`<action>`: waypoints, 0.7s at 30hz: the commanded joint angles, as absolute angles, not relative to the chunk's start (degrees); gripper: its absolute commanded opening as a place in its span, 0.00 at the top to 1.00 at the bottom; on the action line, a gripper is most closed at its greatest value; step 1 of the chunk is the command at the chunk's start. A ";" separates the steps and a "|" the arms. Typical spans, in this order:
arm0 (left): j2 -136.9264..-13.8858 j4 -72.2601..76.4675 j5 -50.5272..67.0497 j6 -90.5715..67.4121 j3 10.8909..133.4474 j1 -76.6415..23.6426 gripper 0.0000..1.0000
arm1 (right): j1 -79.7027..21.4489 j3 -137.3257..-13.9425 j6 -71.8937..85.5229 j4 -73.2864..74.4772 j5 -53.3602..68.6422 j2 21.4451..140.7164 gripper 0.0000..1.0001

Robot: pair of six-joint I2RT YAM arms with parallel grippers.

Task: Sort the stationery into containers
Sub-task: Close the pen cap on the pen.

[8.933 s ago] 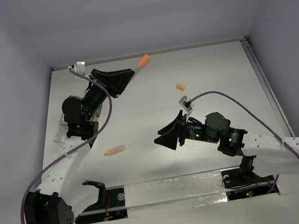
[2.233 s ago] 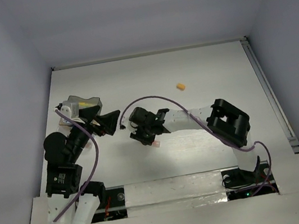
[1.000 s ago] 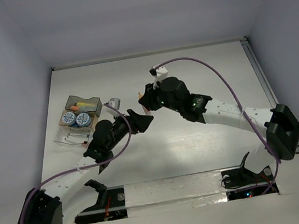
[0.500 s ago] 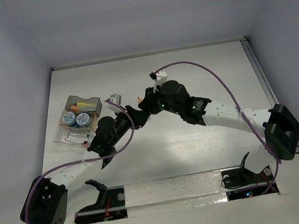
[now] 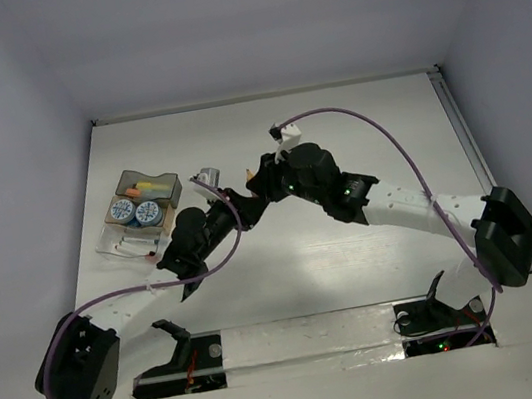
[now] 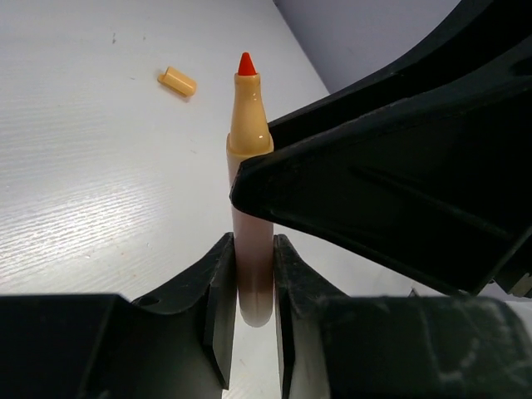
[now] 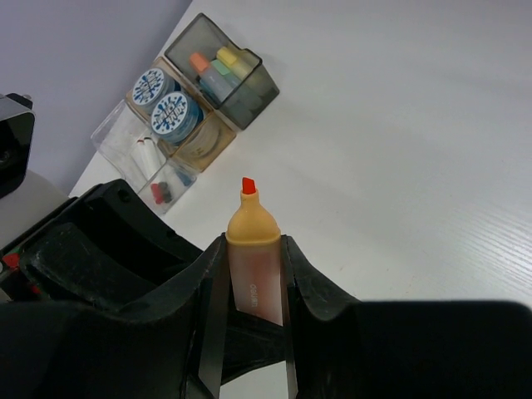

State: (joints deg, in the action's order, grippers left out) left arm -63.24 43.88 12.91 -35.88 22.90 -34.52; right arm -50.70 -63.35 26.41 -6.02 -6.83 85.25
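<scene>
An uncapped orange highlighter [image 6: 249,116] with a red tip is held in the air between both grippers. My left gripper [image 6: 252,249] is shut on its lower, rounded end. My right gripper [image 7: 252,245] is shut on its barrel just below the orange shoulder [image 7: 253,226]. In the top view the two grippers meet at the marker [image 5: 245,175], right of the containers. The grey box [image 5: 155,188] holds several pastel markers. Two round blue-white pots [image 5: 136,211] sit beside it, and the clear tray [image 5: 121,245] is in front.
The highlighter's loose orange cap [image 6: 177,81] lies on the white table beyond the grippers. The containers also show in the right wrist view: grey box [image 7: 253,87], pots [image 7: 163,98], clear tray [image 7: 137,150] with small items. Grey walls enclose the table.
The right gripper has lifted the highlighter off the table. The left gripper has moved up to it and closed on its lower end. Both now hold it.
</scene>
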 commanded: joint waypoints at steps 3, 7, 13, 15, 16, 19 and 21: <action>-60.73 45.09 9.85 -34.45 24.79 -34.45 1.00 | -51.15 -62.93 26.72 -9.84 -8.96 82.79 0.95; -60.21 45.18 9.84 -33.40 23.65 -34.45 1.00 | -51.15 -62.49 26.28 -7.92 -11.94 81.74 0.50; -58.19 41.31 10.80 -29.71 23.64 -34.45 1.00 | -42.32 -59.68 20.66 -3.09 -17.76 74.37 0.39; -56.61 40.35 12.65 -28.39 23.99 -34.45 1.00 | -36.85 -58.19 20.22 -2.03 -10.58 73.83 0.39; -56.25 39.73 14.48 -27.34 24.34 -34.45 1.00 | -34.30 -58.53 19.52 0.15 -7.59 75.05 0.40; -55.81 40.51 14.94 -26.19 23.21 -34.98 1.00 | -27.35 -63.00 16.53 8.22 -4.14 79.44 0.43; -57.12 41.74 15.73 -25.76 22.68 -34.98 1.00 | -23.67 -65.47 17.31 11.06 -1.68 84.45 0.46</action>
State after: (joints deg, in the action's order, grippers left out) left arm -57.04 38.87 13.30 -28.38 22.90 -34.79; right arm -26.57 -62.08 19.59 2.83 -7.40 79.26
